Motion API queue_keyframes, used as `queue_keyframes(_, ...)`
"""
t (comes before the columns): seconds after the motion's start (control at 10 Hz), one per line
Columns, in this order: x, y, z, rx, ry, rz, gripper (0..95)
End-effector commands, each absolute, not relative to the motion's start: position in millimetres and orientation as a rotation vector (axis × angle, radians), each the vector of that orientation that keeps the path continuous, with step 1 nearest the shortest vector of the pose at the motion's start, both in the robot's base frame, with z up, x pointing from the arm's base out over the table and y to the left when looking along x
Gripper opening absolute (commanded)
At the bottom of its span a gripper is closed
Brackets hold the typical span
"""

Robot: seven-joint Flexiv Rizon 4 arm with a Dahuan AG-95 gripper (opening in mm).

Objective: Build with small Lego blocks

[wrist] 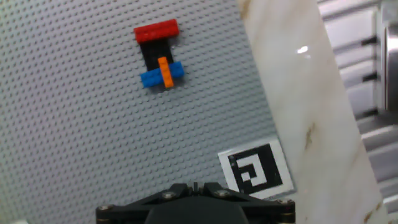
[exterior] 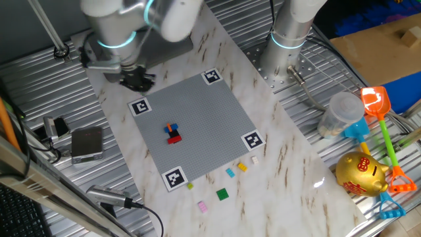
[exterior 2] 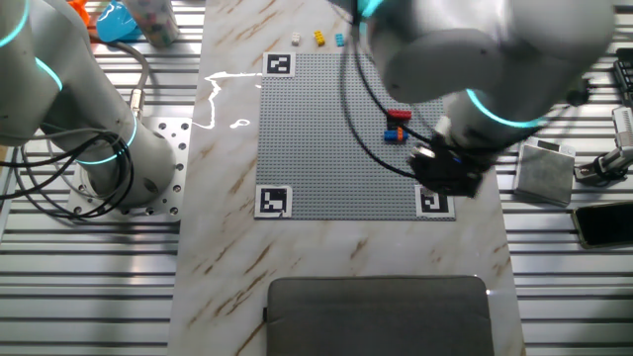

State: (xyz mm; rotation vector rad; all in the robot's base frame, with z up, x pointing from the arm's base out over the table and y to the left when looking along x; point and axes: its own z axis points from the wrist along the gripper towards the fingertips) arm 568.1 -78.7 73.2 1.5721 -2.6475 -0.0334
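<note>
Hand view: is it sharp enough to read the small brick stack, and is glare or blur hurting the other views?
Hand view: the stack of red, black, blue and orange Lego bricks is crisp, with one small glare spot on the white marble tabletop. One fixed view: the upper arm is blurred. The other fixed view: the black two-finger gripper looks soft, and the arm hides part of the grey studded baseplate.

Layout of the table as we see it

On the large grey studded baseplate (exterior: 197,128) we find a small joined cluster of Lego bricks (exterior: 173,133) left of centre; loose small bricks (exterior: 222,193) lie scattered on the marble tabletop (exterior: 296,178) off its near edge.
</note>
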Motion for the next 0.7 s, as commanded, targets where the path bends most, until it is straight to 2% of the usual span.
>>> queue_keyframes(0.1,603.8,-104.9,72.9,1.684,-2.585,-0.042,0.0)
queue_keyframes(0.7,610.1,-119.7,71.4,1.689,-2.59,-0.061,0.0)
